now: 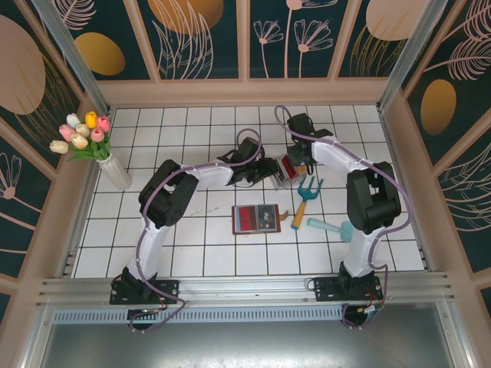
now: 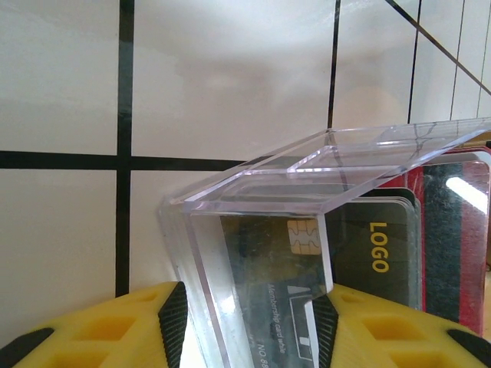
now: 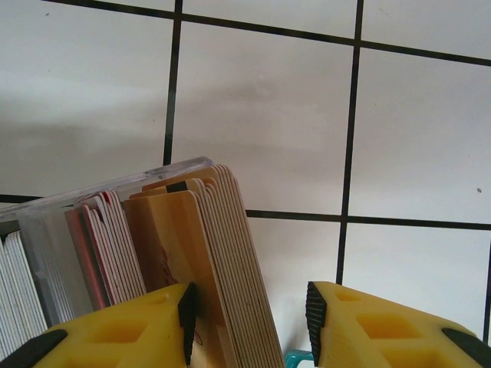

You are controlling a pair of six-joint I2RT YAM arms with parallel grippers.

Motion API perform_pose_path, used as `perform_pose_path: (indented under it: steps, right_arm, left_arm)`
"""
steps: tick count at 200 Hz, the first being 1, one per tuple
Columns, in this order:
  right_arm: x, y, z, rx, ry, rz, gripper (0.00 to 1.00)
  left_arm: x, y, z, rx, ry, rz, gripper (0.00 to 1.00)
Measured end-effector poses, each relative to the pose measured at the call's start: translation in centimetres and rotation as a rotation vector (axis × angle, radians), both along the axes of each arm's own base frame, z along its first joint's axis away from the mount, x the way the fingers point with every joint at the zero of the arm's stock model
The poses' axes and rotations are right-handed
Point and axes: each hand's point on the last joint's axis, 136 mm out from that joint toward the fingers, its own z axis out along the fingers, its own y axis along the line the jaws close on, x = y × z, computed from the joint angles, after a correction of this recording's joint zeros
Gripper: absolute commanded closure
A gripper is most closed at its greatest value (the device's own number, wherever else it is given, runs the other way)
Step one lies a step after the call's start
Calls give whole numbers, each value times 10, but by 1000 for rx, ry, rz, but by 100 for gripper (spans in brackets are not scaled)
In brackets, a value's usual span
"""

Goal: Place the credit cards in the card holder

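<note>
The task is under way: the other credit cards (image 3: 207,253) stand packed on edge in the clear plastic box (image 2: 261,184), while the card holder (image 1: 255,218) lies opened flat nearer the arm bases, and its pockets already hold a red card and a black one. The left gripper (image 2: 249,330) is part-closed with both pads (image 2: 175,330) against the box's walls, clamping it. The right gripper (image 3: 249,318) straddles the outer tan cards, one pad touching them and the other apart, so it grips nothing yet.
</note>
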Motion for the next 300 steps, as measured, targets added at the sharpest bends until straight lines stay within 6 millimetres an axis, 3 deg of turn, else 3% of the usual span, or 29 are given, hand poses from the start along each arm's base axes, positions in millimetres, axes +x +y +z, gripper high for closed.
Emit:
perform_pose_path:
  steps: [111,169,241,300]
  right_arm:
    - [2,-2,9,-9,-19,-3,64]
    - [1,2,9,-1,-16,9,82]
    - [0,3,18,9,-30,12,85]
    - [-6,9,36,59,-37,26,96]
  left_arm:
    - [0,0,0,-1,-2,0,53]
    - [0,0,0,-2,-2,0,53]
    - [0,-1,0,-2,-2,-1,53]
    - [0,-1,0,0,-5,-3,52]
